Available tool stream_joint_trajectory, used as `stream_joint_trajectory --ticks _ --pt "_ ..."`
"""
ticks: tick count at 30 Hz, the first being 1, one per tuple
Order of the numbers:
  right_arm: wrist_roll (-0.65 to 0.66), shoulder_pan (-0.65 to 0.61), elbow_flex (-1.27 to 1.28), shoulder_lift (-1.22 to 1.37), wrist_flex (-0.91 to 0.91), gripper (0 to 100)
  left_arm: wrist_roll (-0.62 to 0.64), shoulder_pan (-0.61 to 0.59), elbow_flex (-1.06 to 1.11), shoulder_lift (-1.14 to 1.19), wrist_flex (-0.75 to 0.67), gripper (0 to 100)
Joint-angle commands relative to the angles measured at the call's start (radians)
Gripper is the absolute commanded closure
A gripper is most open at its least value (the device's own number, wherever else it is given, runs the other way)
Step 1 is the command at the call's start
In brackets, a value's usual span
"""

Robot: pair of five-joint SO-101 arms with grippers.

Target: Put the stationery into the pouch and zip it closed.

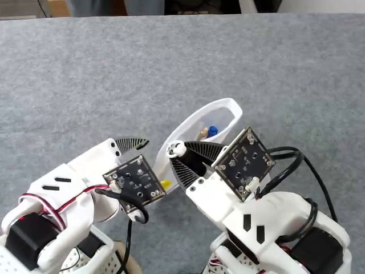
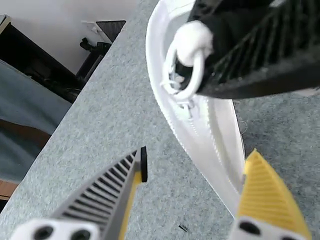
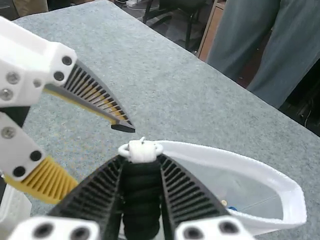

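Pinching a black, rod-like item with a white ringed end (image 3: 141,150) between its tips, the right claw (image 3: 142,159) sits at the near-left end of the pouch (image 1: 227,106). The pouch's long axis runs from there toward the far right, its mouth gaping over blue-capped stationery (image 1: 213,131). The left claw (image 1: 155,163), spread wide, is empty above the worktop beside that same near-left end, so it seems best placed to pin the fabric while the black item goes in.
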Motion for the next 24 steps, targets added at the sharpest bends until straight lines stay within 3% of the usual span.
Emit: stream_joint_trajectory --ticks 1,10,16,24 --pt "0.0 -0.017 -0.042 -0.002 0.002 98.6 -0.006 0.012 -0.061 0.003 -0.025 68" --pt "0.0 -0.017 -0.041 -0.002 0.002 98.6 -0.002 0.013 -0.07 0.063 -0.184 68" --pt "0.0 -0.017 -0.042 -0.002 -0.002 98.6 0.115 0.03 -0.073 0.169 -0.216 68" --pt "0.0 -0.017 -0.042 -0.002 -0.005 98.6 0.121 0.036 -0.073 0.176 -0.224 68"
